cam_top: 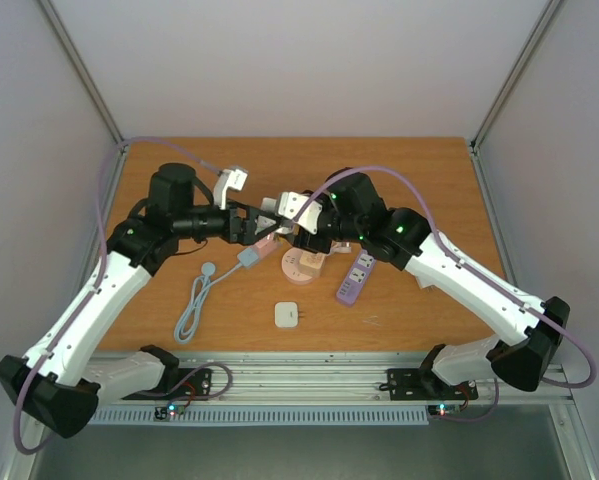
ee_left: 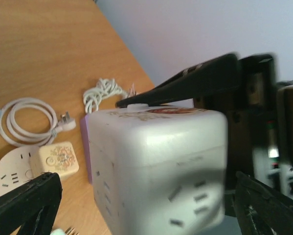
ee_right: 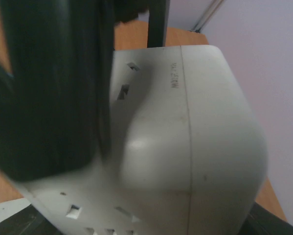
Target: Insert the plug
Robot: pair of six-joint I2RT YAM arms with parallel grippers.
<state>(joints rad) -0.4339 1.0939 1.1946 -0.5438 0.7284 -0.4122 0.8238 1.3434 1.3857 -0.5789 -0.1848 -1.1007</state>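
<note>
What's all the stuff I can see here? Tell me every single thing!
cube socket: one, white, held up in the right gripper
round socket: one, pinkish beige, mid-table
power strip: one, purple, right of the round socket
small adapter: one, white, near the front edge
charger cable: one, pale blue, left of centre
coiled cord: one, white, beside the round socket
bundled cord: one, white, further back
table: one, orange-brown wood
left gripper: one, black, open, facing the cube socket
right gripper: one, black, shut on the cube socket

Left gripper (cam_top: 251, 222) and right gripper (cam_top: 287, 226) nose to nose over the table (cam_top: 429, 180), perhaps a white cube (cam_top: 270, 214) between.
</note>
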